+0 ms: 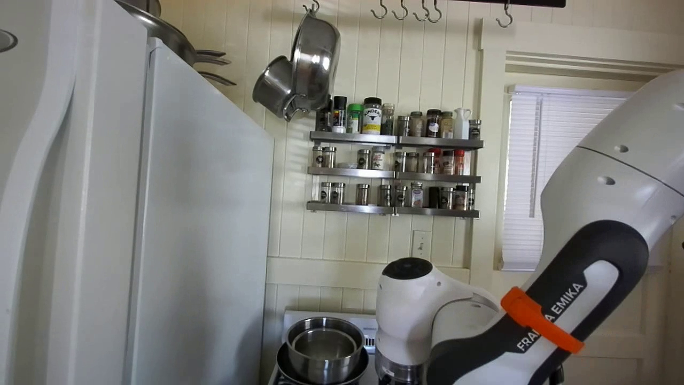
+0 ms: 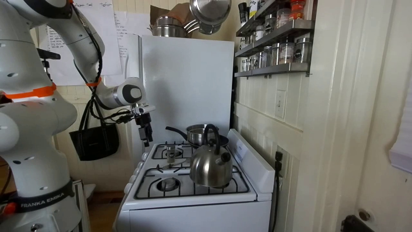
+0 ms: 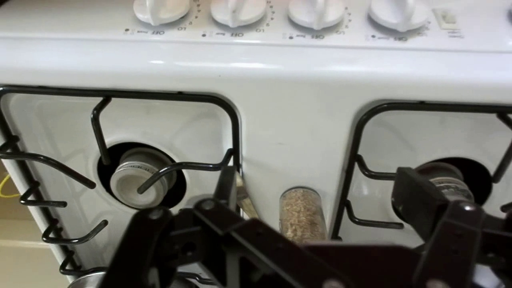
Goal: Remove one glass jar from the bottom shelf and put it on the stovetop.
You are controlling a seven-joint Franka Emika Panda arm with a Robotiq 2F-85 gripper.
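Observation:
A clear glass jar [image 2: 170,154] of light brown grains stands upright on the white stovetop [image 2: 193,200], between the two burner grates. It also shows in the wrist view [image 3: 301,216], its top end hidden behind my gripper. My gripper [image 2: 146,139] is above the stove's front edge, pointing down, apart from the jar. In the wrist view my gripper [image 3: 321,191] is wide open and empty, with the jar showing between the fingers. The bottom shelf [image 1: 350,208] is the lowest tier of a wall-mounted metal rack and holds several jars; it also shows in an exterior view [image 2: 280,69].
A steel kettle [image 2: 210,166] stands on the near rear burner. Nested steel bowls or pans [image 1: 323,358] sit on the far rear burner beside the refrigerator [image 2: 190,80]. A light utensil [image 3: 245,200] lies beside the jar. Black grates [image 3: 180,95] rise on both sides. Pots [image 1: 315,59] hang above.

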